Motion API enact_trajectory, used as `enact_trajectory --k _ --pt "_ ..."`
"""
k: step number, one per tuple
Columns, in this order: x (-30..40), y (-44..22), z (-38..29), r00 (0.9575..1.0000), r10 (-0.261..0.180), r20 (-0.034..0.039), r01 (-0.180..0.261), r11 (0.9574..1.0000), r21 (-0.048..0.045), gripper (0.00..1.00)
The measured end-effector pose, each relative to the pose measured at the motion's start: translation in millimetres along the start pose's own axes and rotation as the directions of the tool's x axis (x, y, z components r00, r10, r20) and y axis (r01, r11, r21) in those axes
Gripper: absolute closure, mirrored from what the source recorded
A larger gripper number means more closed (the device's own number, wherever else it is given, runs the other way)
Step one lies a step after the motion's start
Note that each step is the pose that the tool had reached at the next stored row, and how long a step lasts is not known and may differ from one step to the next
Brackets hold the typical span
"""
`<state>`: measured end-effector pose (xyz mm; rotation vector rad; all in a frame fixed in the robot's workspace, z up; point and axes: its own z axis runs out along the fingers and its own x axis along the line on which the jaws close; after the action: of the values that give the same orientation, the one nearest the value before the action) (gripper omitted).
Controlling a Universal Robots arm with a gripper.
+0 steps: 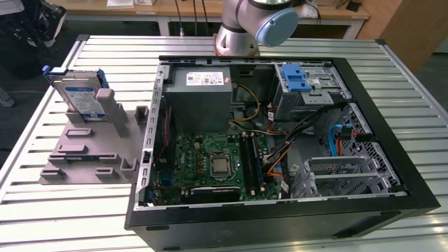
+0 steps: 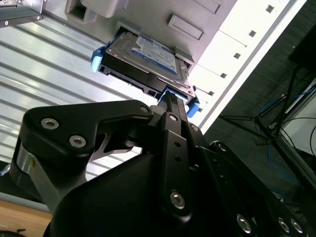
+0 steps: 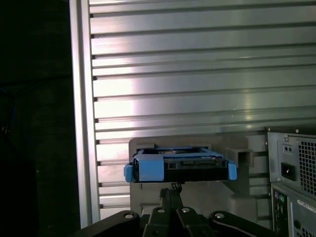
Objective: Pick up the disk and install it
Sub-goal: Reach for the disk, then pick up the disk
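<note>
**A:** Status on the disk (image 1: 79,97)?

**B:** Not picked up yet. It stands on edge in the grey fixture (image 1: 91,152), outside the computer case (image 1: 280,223), beside the case's wall on the exterior view's left.

**A:** Gripper?

**B:** In the first wrist view the gripper (image 3: 171,189) is pinched closed on nothing, outside the case, pointing at the disk's blue frame. Can't tell if it's touching. I'd say pickup and install are both left.

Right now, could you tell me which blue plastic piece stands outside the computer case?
The blue frame on the disk, propped in the grey fixture at the exterior view's left; the blue latch sits inside the case.
</note>
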<state>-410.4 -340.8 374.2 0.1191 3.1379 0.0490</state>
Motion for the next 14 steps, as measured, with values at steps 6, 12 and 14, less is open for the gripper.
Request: enact_trajectory --k 6,12,14 --pt "0.4 0.0 0.0 1.0000 0.000 -0.0001 0.000 1.0000 0.0001 0.89" --pt "0.6 0.0 -0.1 1.0000 0.000 -0.0001 0.000 1.0000 0.0001 0.89" --pt "0.6 0.0 0.0 1.0000 0.000 -0.0001 0.000 1.0000 0.0000 0.89"
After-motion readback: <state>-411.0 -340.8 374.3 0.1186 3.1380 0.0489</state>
